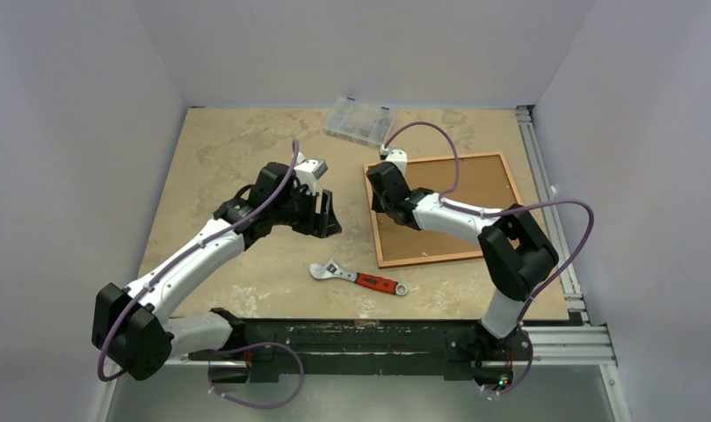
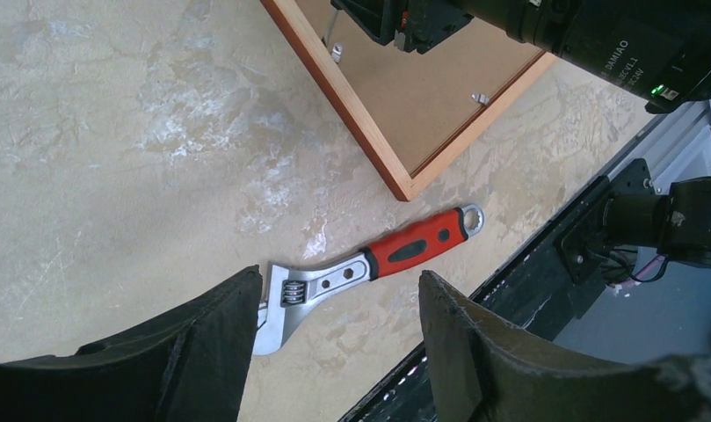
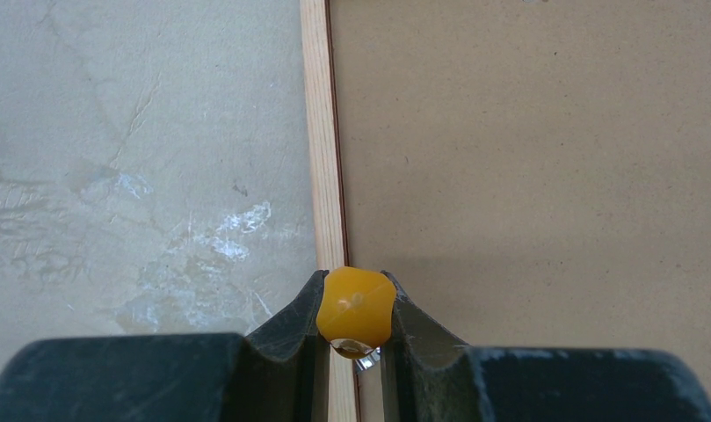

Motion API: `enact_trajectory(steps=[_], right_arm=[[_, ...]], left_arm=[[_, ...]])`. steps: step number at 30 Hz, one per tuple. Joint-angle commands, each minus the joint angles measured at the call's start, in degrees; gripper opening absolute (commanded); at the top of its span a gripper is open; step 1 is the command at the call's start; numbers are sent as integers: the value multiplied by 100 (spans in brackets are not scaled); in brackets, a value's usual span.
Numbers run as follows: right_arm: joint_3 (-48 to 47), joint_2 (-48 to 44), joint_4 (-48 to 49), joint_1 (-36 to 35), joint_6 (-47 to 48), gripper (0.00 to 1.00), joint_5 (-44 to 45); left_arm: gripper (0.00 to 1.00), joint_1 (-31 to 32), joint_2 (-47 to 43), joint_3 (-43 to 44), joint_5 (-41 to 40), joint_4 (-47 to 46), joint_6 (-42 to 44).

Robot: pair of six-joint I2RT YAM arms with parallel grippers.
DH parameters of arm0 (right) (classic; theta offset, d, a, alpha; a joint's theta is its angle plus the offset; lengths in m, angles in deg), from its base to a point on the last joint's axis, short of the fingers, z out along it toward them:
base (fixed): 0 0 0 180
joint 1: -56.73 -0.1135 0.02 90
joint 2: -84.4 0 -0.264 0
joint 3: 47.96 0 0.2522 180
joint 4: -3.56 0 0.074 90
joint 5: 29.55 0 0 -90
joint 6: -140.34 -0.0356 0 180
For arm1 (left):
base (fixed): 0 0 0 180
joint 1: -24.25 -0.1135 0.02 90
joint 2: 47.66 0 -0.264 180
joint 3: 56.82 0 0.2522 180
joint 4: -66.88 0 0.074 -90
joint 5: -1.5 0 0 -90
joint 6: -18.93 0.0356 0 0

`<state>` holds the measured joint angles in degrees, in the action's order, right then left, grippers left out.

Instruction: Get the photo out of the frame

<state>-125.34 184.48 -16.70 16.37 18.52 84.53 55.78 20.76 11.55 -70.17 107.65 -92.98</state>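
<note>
- The left tool (image 1: 323,215) hangs above the desk (image 1: 237,158) at about 9 o'clock from the frame (image 1: 422,260). Its fingers are spread with nothing between them.
- A wrench (image 1: 359,279) lies flat at 6 o'clock from that tool. Its steel head points to 9 o'clock and its red grip to 3 o'clock.
- A clear compartment box (image 1: 360,120) sits at 12 o'clock, near the far wall.
- The right tool (image 3: 355,290) stands over the frame's 9 o'clock rail, pinching a small rounded yellow piece (image 3: 355,316). What that piece belongs to cannot be told.
- The frame lies flat and back-up on the right half of the desk.
  - Its long axis runs roughly from 9 to 3 o'clock, turned slightly.
  - A brown backing board (image 1: 479,180) fills it, and small metal tabs (image 2: 481,98) show along the rails.
- A metal rail (image 1: 545,176) runs along the desk's 3 o'clock edge.
- The desk is mottled beige with white scuffs. Pale grey-lilac walls (image 1: 70,132) close in three sides.
</note>
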Motion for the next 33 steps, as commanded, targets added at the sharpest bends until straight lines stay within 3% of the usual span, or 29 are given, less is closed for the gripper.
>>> enact_trajectory(steps=[1,33], right_arm=[[64,-130,-30,-86,118,0,191],[192,-299,-662,-563,110,0,695]], left_arm=[[64,-32,78,262,209,-185,-32],[64,-296,710,243,804,-469,-689]])
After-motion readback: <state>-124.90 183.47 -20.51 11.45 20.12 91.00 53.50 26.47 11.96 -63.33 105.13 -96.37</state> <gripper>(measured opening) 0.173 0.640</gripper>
